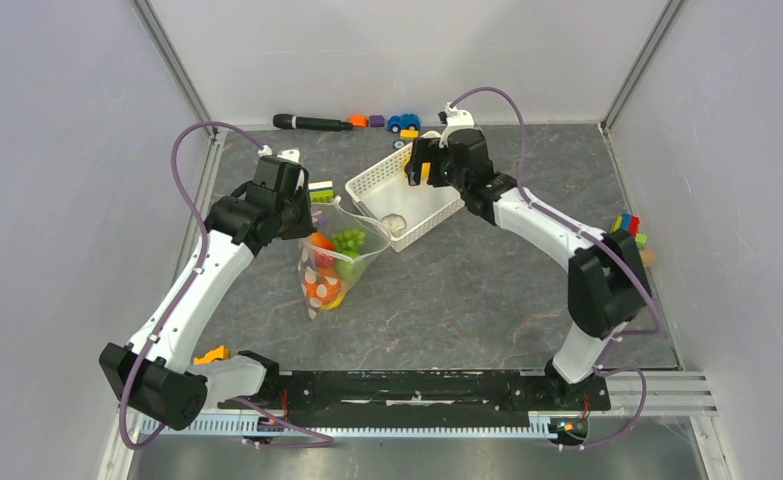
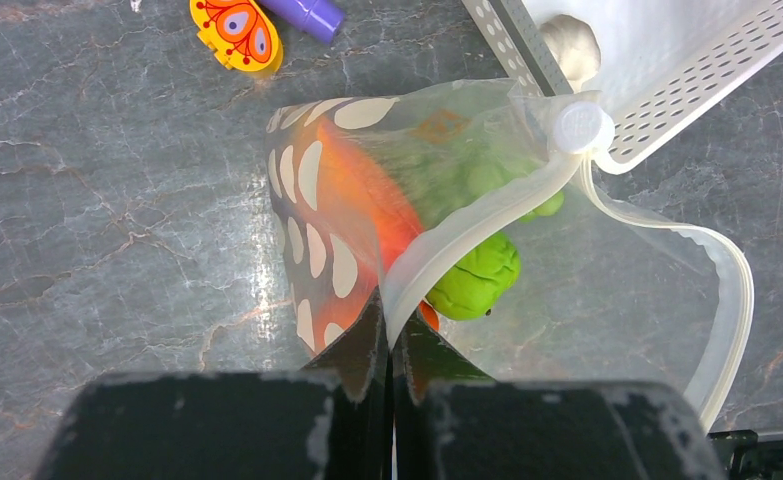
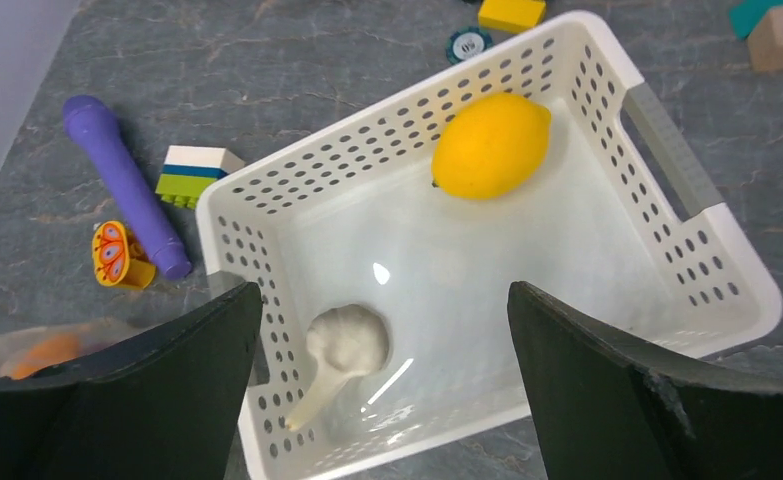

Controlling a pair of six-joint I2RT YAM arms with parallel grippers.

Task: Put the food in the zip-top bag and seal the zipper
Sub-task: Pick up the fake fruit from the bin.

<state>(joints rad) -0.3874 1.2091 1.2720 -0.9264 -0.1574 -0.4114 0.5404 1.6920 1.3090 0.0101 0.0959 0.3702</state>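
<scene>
Left wrist view: our left gripper (image 2: pixel 389 322) is pressed together on what seems the zipper (image 2: pixel 487 218) end of the zip-top bag (image 2: pixel 307 200), left of centre on the tabletop (image 2: pixel 117 200), grapes (image 2: pixel 477 280) inside; the film looks floppy and slick, so we'd hold that stiffer strip; our right gripper (image 3: pixel 382 310) hangs spread over the basket (image 3: pixel 667 150) holding a glossy lemon (image 3: pixel 490 145) we'd expect to slip; no writing legible.
</scene>
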